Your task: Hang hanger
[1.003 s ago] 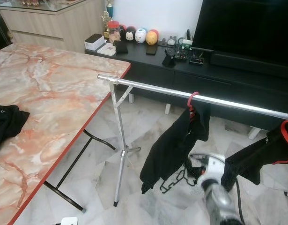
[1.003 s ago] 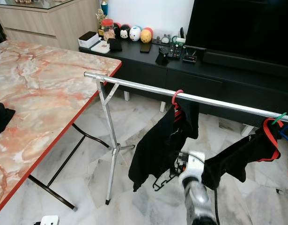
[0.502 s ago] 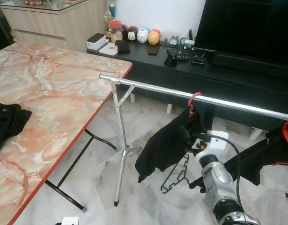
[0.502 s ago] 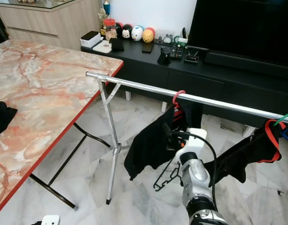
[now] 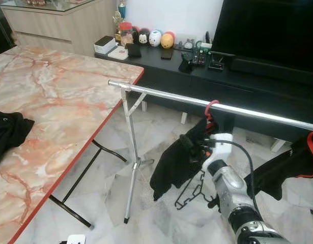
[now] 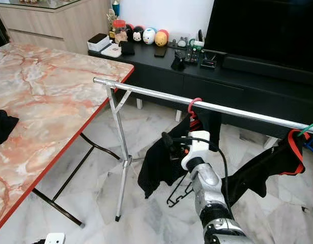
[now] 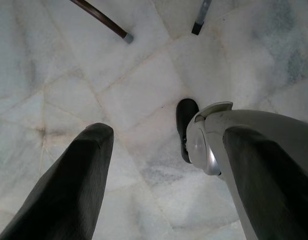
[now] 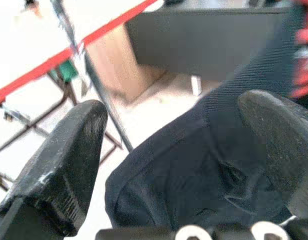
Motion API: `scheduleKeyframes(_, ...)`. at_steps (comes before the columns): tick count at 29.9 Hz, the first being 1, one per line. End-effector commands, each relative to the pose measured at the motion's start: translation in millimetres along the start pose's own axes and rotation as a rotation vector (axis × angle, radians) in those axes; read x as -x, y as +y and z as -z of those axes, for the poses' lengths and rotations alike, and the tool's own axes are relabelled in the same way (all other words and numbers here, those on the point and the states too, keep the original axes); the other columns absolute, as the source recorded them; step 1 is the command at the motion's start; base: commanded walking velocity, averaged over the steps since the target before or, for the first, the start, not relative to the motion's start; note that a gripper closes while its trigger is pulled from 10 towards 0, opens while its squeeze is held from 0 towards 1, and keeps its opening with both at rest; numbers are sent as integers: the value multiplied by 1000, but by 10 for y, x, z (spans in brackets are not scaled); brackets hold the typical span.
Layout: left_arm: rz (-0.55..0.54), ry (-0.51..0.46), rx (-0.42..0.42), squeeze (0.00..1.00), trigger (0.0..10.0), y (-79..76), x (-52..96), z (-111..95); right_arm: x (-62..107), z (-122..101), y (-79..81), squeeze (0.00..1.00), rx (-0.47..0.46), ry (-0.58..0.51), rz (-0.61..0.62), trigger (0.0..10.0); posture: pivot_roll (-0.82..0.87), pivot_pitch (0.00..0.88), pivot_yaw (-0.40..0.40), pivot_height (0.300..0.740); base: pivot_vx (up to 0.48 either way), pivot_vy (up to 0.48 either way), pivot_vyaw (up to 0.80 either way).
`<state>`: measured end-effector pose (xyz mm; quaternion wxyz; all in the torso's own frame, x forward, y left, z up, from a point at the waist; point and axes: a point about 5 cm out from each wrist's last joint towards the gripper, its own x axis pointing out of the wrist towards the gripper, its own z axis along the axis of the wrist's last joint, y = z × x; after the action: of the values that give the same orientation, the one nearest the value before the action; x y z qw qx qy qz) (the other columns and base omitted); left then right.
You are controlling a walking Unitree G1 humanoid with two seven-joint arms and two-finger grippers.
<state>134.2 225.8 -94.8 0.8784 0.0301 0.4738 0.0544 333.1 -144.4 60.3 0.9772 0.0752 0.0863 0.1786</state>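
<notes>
The right gripper (image 6: 169,144) has been raised since a second ago, when its arm sat low and blurred; half a second ago it was further toward 3 o'clock, and it is now seen against the black garment (image 5: 179,160). In the right wrist view its two black fingers (image 8: 63,162) are spread apart, with nothing clamped between them and the dark cloth lying across the gap. The red plastic hanger (image 5: 209,109) carrying that garment is hooked over the horizontal silver metal rail (image 5: 161,95), as before. A black hanger (image 5: 192,190) lies on the floor beyond the garment's hem. The left gripper (image 7: 159,175) is pointed at the white marble floor (image 7: 133,95) with its fingers apart.
</notes>
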Motion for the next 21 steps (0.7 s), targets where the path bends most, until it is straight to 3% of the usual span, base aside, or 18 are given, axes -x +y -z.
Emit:
scheduleKeyframes(1,-3,22,-13,0,10000,26,10,44,-15,26,-21,0,9,48,24,10000,-7,9,-1,740,0,0,0)
scheduleKeyframes(4,-2,21,-13,0,10000,25,9,39,-66,13,-6,0,-80,79,23,10000,-8,12,1,740,0,0,0)
scheduleKeyframes(7,-2,21,-17,0,10000,29,7,32,-170,-24,3,0,-33,188,108,10000,-12,15,4,740,0,0,0)
scheduleKeyframes(10,-3,20,-18,0,10000,32,6,29,-231,-87,-5,0,-39,216,201,10000,-18,15,6,740,0,0,0)
scheduleKeyframes(21,-8,15,-18,0,10000,29,3,18,-438,-302,242,0,-39,209,165,10000,-18,19,2,740,0,0,0)
